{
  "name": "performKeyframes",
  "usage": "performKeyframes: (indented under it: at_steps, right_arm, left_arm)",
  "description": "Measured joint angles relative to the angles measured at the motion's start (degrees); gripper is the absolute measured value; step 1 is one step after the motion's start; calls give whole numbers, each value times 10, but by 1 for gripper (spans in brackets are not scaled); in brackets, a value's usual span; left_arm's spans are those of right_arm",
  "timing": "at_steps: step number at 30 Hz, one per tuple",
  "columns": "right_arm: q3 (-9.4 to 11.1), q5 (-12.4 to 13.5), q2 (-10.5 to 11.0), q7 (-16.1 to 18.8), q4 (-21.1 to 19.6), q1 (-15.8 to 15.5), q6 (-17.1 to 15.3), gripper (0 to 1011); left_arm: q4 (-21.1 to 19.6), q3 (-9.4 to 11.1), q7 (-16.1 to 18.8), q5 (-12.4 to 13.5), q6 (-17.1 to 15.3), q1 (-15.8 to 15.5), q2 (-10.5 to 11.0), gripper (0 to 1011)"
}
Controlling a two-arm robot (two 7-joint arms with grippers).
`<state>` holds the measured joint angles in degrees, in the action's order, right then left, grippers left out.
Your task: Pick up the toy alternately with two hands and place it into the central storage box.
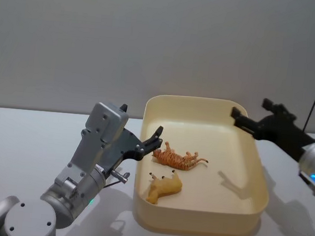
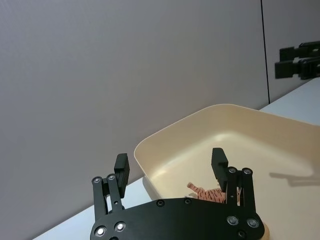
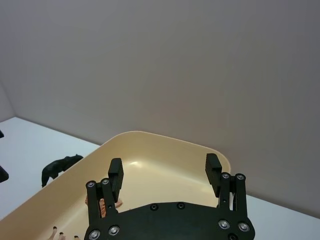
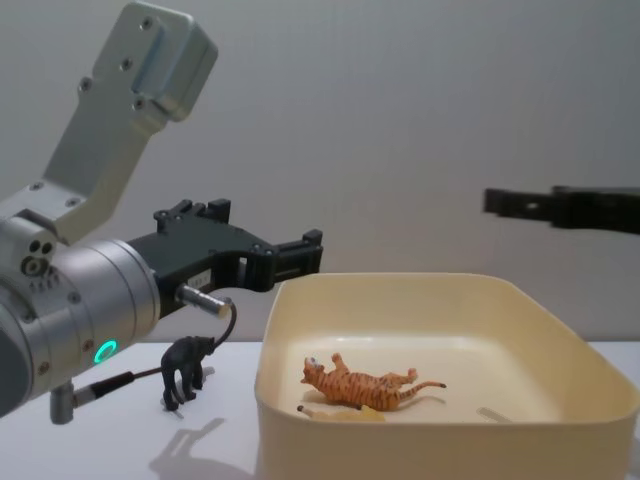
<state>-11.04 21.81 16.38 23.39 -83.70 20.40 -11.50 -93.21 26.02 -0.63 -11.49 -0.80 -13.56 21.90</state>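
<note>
The cream central storage box [image 1: 203, 102] sits mid-table. Inside it an orange striped tiger toy [image 1: 179, 159] lies on its side, with a yellow toy animal [image 1: 163, 189] lying beside it. A black toy animal [image 4: 187, 369] stands on the table just left of the box, below my left arm. My left gripper [image 1: 154, 140] hovers open and empty over the box's left rim, above the tiger [image 2: 212, 194]. Over the far right corner of the box, my right gripper [image 1: 241, 118] is raised, open and empty. The black toy [image 3: 60, 168] stands outside the box wall [image 3: 160, 145].
The white table [image 1: 27, 139] extends on both sides of the box. A plain grey wall [image 1: 154, 39] stands behind. My left arm's silver wrist [image 4: 80, 300] with a green ring light hangs above the table left of the box.
</note>
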Motion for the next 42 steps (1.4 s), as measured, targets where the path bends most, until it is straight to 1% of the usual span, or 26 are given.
performKeyframes:
  at_steps: [3, 6, 10, 11, 12, 13, 16, 19, 22, 23, 25, 28, 29, 32, 35, 37, 41, 42]
  right_arm:
    - [11, 12, 13, -11, -20, -16, 5, 1001]
    - [16, 18, 20, -16, -30, -24, 7, 1001]
    - [23, 26, 29, -24, -44, -35, 11, 1001]
    - [24, 27, 31, -25, -46, -37, 12, 1001]
    - [25, 28, 32, -26, -48, -38, 12, 1001]
    - [27, 30, 34, -27, -51, -41, 13, 1001]
    - [30, 34, 37, -30, -57, -45, 14, 1001]
    - [32, 36, 40, -33, -61, -49, 15, 1001]
    - [34, 38, 42, -34, -64, -51, 16, 1001]
    - [34, 38, 43, -35, -65, -52, 16, 1001]
    - [36, 40, 45, -36, -67, -53, 17, 1001]
    - [37, 41, 46, -37, -69, -55, 18, 1001]
    - [37, 42, 47, -37, -70, -55, 18, 1001]
    - [37, 42, 47, -38, -71, -56, 18, 1001]
    - [38, 43, 48, -39, -73, -58, 18, 1001]
    - [38, 43, 49, -39, -73, -58, 18, 1001]
    - [39, 44, 49, -39, -74, -59, 18, 1001]
    - [39, 44, 49, -40, -74, -59, 19, 1001]
  left_arm:
    - [-3, 0, 2, -1, -1, 2, 1, 1001]
    - [-13, -1, 13, -7, -5, 9, 5, 1001]
    - [-31, -3, 34, -19, -13, 23, 14, 1001]
    - [-41, -5, 45, -25, -17, 31, 19, 1001]
    - [-45, -5, 49, -28, -19, 34, 21, 1001]
    - [-54, -7, 62, -34, -23, 42, 26, 1001]
    - [-71, -11, 78, -46, -30, 55, 36, 1001]
    - [-93, -21, 104, -72, -44, 73, 55, 1001]
    - [-103, -26, 112, -84, -50, 82, 65, 1001]
    - [-109, -31, 115, -96, -56, 87, 72, 1001]
    - [-113, -36, 115, -107, -61, 91, 80, 1001]
    - [-115, -47, 107, -127, -70, 96, 96, 1001]
    - [-115, -52, 100, -136, -74, 97, 103, 1001]
    - [-112, -59, 83, -149, -80, 97, 111, 1001]
    - [-103, -68, 55, -163, -86, 93, 122, 1001]
    - [-89, -75, 26, -172, -91, 86, 129, 1001]
    - [-72, -81, -11, -179, -95, 75, 134, 1001]
    - [-61, -84, -29, -182, -97, 69, 135, 1001]
